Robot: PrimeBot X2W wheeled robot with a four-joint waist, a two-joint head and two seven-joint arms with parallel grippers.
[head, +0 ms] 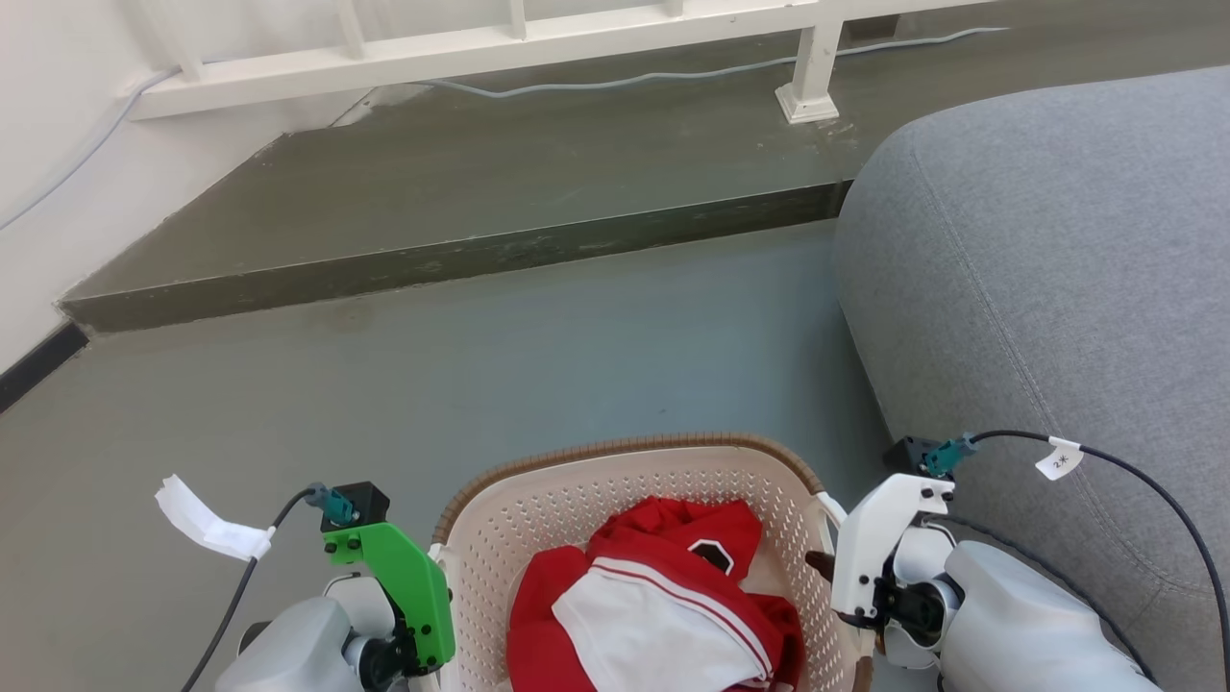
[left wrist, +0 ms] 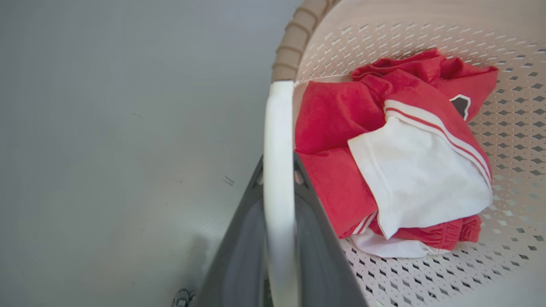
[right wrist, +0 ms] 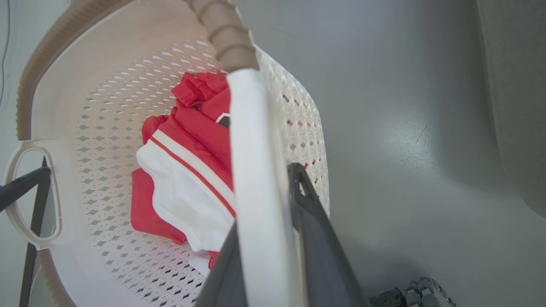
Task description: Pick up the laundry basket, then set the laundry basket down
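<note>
Head view: laundry basket [head: 625,445] low centre between my arms, beside the sofa [head: 1038,269], red-and-white clothes [head: 663,596] inside.

Left wrist view: left claw [left wrist: 279,168] clamped on the left handle [left wrist: 278,123].

Right wrist view: right claw [right wrist: 273,192] clamped on the right handle [right wrist: 251,136]. Cannot tell whether the basket clears the floor [right wrist: 405,106].

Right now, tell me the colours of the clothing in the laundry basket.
The clothing is red with white panels and stripes; clearest in the left wrist view.

white cable tag [head: 1059,459], reads "2", rest unclear
</note>
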